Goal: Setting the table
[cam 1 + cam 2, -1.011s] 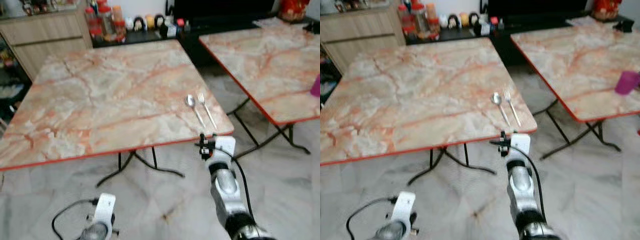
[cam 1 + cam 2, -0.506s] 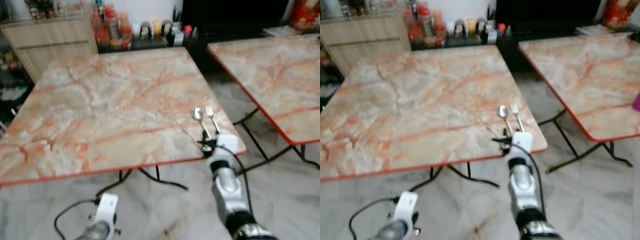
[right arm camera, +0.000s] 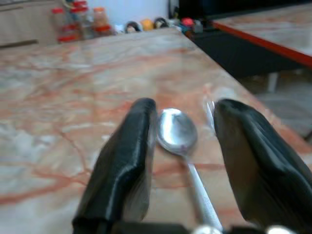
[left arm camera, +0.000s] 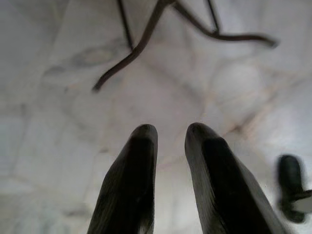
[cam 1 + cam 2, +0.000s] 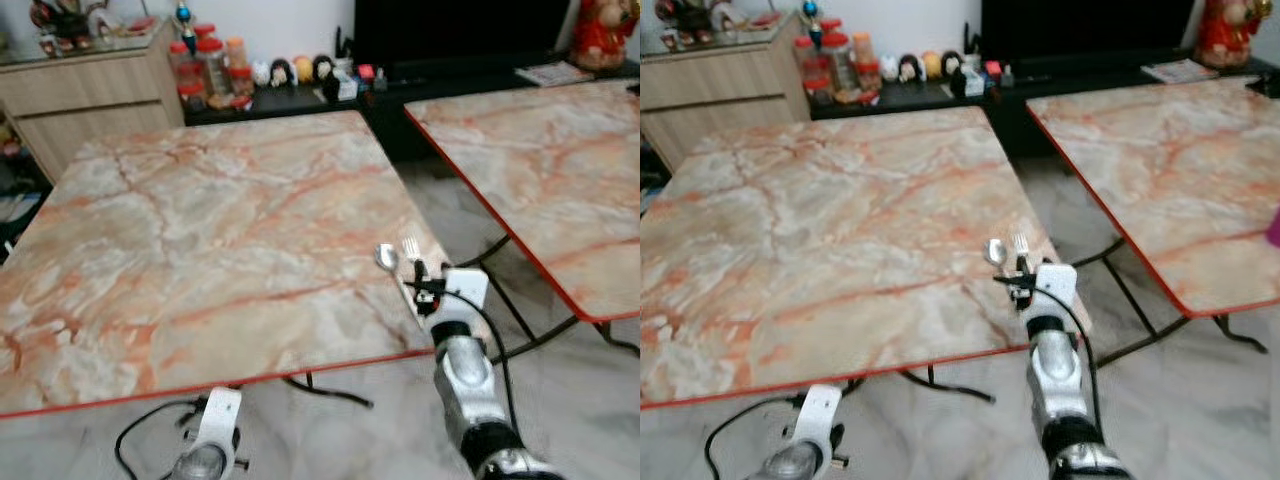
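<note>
Table (image 5: pixel 200 220): marble-look top w/ red edge, fills most of the head views; a 2nd table (image 5: pixel 560 170) stands to its right across a gap.
Right gripper (image 3: pixel 183 161): over the near right corner of the table, fingers spread apart, nothing held.
Left gripper (image 4: pixel 170 146): hangs low over the floor, idle, fingers a little apart, empty.
Spoon (image 3: pixel 178 131): lies flat on the table at that corner, bowl away from the robot, handle running back twd the gripper, between the two fingers.
Fork (image 5: pixel 410 248): just right of the spoon, parallel.
Key relation: spoon's long axis lines up w/ the right gripper's reach, so right arm is the nearer one by far; fingers straddle the handle crosswise, which looks apt for a pinch.
</note>
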